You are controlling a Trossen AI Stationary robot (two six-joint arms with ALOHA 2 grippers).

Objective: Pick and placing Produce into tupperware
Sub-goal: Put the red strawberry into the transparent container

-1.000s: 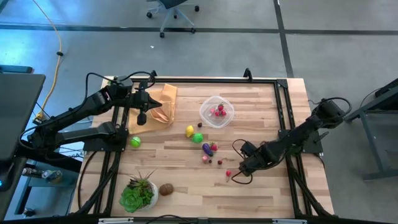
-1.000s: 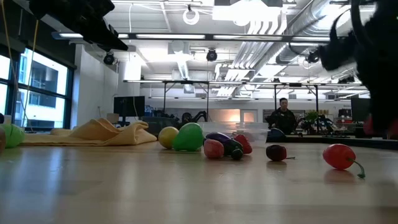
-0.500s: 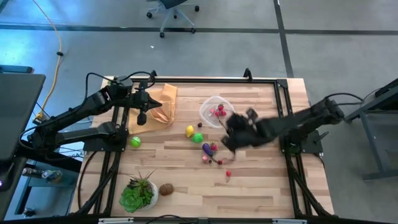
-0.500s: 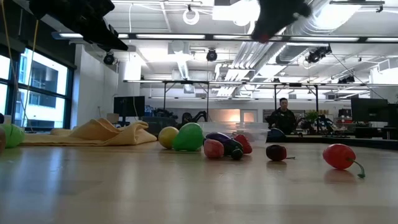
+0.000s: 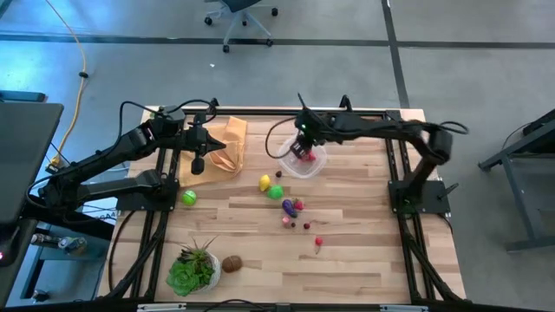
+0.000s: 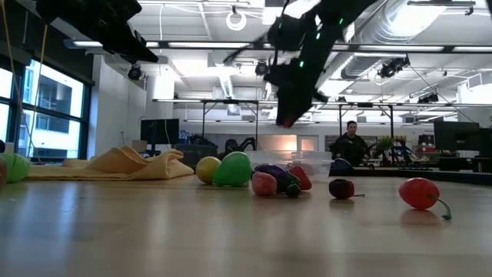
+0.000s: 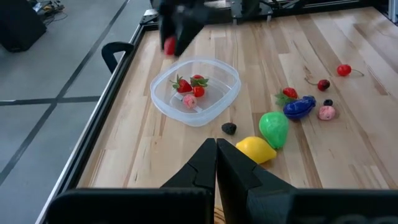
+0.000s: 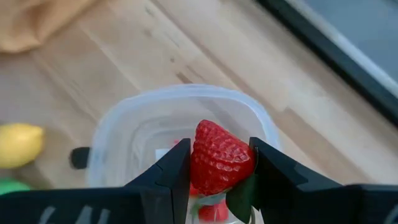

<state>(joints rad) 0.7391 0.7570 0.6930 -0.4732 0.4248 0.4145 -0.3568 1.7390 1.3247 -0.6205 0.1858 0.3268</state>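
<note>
From above, I have the right gripper [image 5: 303, 149] reached across the table so that it hangs directly over the tupperware [image 5: 315, 165], which sits near the far edge of the table [image 5: 364, 191]. I judge that is the point of the pose: whatever drops from here lands inside. The left gripper [image 5: 198, 163] waits over the tan cloth [image 5: 227, 143], out of the way. The loose produce lies nearer me: a lemon [image 5: 264, 182], a green fruit [image 5: 276, 191], a purple piece [image 5: 288, 207] and a small red one [image 5: 318, 242] well apart from the tub.

At table height, I see the right gripper [image 6: 287, 117] raised well above the wood with something red showing at its tip, high enough to clear the tub's rim.

Through the left wrist camera, the left fingers [image 7: 205, 163] are pressed together and idle. Beyond them the tub [image 7: 165, 102] already holds a few red pieces, and the other arm's claw hovers just above its rim.

Through the right wrist camera, the fingers [image 8: 171, 171] pinch a strawberry [image 8: 221, 157] from both sides, the fruit centred over the open tub [image 8: 124, 121]. As I read it, the carry is done and only the release remains.
</note>
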